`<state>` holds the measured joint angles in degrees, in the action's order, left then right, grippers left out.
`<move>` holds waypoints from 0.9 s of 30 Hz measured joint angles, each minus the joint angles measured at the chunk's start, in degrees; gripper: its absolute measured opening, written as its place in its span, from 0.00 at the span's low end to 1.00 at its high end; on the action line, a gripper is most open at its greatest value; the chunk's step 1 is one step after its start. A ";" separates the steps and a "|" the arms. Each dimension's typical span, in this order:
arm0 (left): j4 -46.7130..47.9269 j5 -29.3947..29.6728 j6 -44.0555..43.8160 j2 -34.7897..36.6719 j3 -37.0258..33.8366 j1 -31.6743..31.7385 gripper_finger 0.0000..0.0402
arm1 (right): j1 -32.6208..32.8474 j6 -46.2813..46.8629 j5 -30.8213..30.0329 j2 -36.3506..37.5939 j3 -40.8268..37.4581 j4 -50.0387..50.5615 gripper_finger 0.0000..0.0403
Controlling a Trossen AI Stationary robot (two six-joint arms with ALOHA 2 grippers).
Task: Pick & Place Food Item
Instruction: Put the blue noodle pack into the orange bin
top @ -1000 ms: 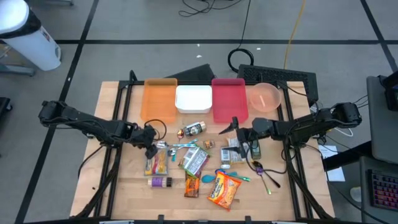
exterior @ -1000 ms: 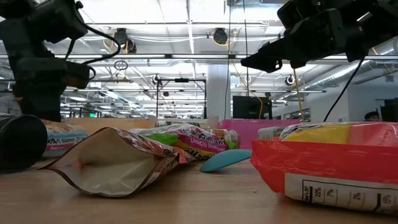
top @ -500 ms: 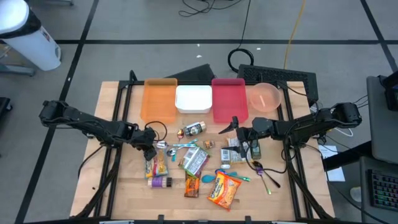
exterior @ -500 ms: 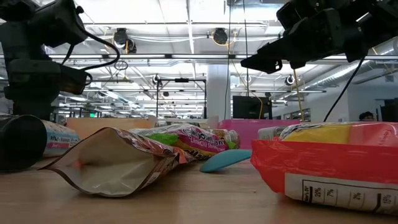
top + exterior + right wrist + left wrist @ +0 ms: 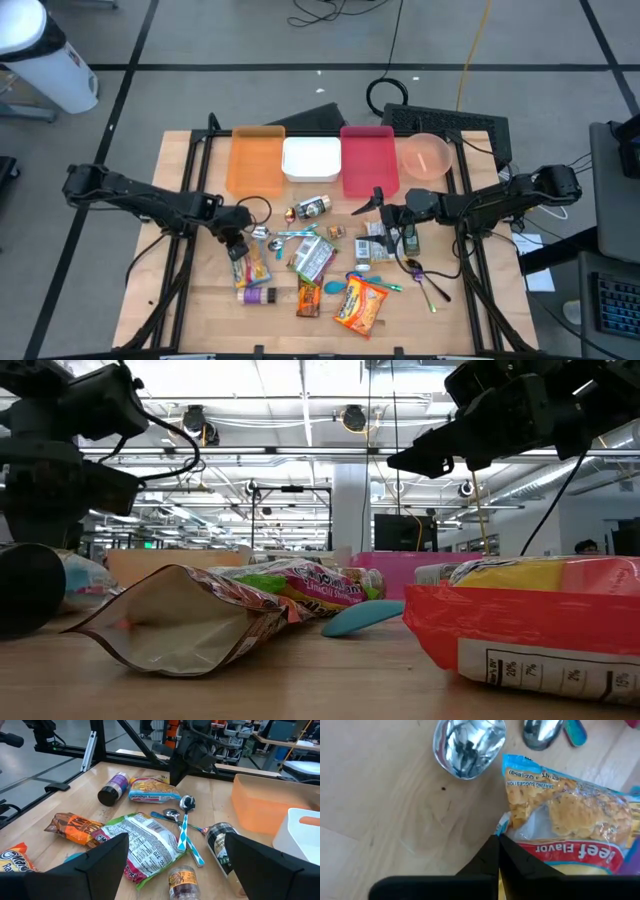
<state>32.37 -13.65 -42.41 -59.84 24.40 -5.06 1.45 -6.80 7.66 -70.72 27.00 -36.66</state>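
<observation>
1. Noodles first: the ramen packet [image 5: 253,264] lies flat on the wooden table [image 5: 200,300], at about eight o'clock from the table's middle, with a dark-capped bottle [image 5: 256,294] just below it at six o'clock.
2. The left gripper [image 5: 237,249] sits right at the packet's upper corner, and the left wrist view shows its two dark fingers [image 5: 487,862] pressed tight together on the packet's edge, pinching the wrapper.
3. Two spoons [image 5: 467,742] lie just beyond the packet, at twelve o'clock from it, bowls up on the bare wood.
4. Moving to centre, a green-and-white snack bag [image 5: 313,257] lies among the clutter, with a small jar [image 5: 312,207] at twelve o'clock from it.
5. Along the far edge stand an orange bin [image 5: 256,160], a white bin [image 5: 310,160], a pink bin [image 5: 368,158] and a pink bowl [image 5: 427,156].
6. At five o'clock from centre lies an orange chip bag [image 5: 360,303].
7. The right gripper [image 5: 377,203] hovers at three o'clock, above the table, fingers spread wide and carrying nothing.
</observation>
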 joint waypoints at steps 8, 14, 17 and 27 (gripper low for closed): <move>7.92 2.06 4.96 0.01 8.41 1.45 0.01 | 0.00 -0.82 -0.07 0.00 0.00 -0.05 0.79; 13.91 4.99 9.52 0.01 17.31 1.40 0.01 | 0.00 -1.00 -0.08 0.00 0.00 -0.01 0.79; 15.70 6.26 11.37 0.01 21.18 1.40 0.00 | 0.00 -1.00 -0.09 0.00 0.00 0.01 0.79; 24.87 10.51 14.37 0.01 31.25 1.40 0.00 | 0.00 -1.13 -0.09 0.00 0.00 0.03 0.79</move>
<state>57.24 -3.14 -28.05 -59.83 55.65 -3.66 1.45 -7.92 7.57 -70.72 27.00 -36.62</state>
